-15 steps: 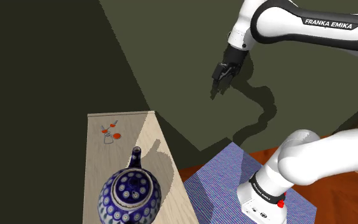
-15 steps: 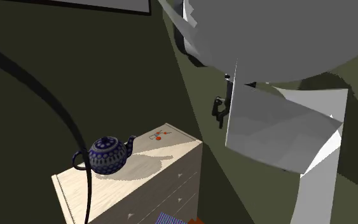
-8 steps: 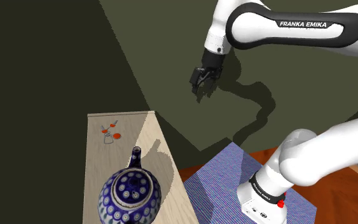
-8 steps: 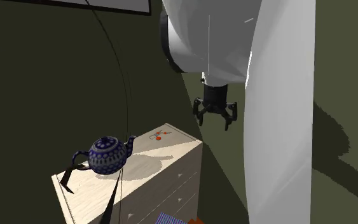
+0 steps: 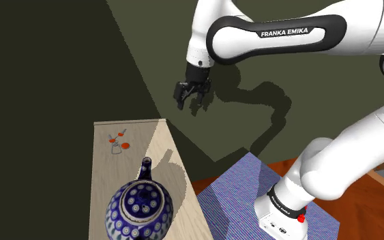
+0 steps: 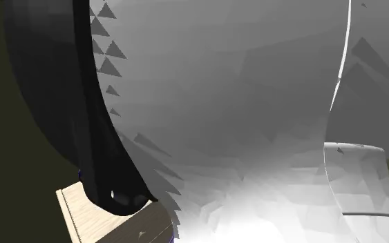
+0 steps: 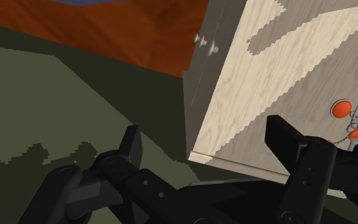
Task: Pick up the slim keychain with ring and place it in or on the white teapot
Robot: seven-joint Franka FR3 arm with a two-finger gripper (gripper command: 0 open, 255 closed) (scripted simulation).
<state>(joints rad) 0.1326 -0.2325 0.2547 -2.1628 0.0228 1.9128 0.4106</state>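
The gripper [image 5: 190, 101] is open wide and holds nothing, and the keychain [image 5: 117, 142] looks small, light and floppy, probably best pinched across its thin middle.

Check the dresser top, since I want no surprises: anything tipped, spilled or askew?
Nothing stands out. The blue dotted teapot stands upright on the dresser; the keychain lies flat near its far end, clear of the open fingers.
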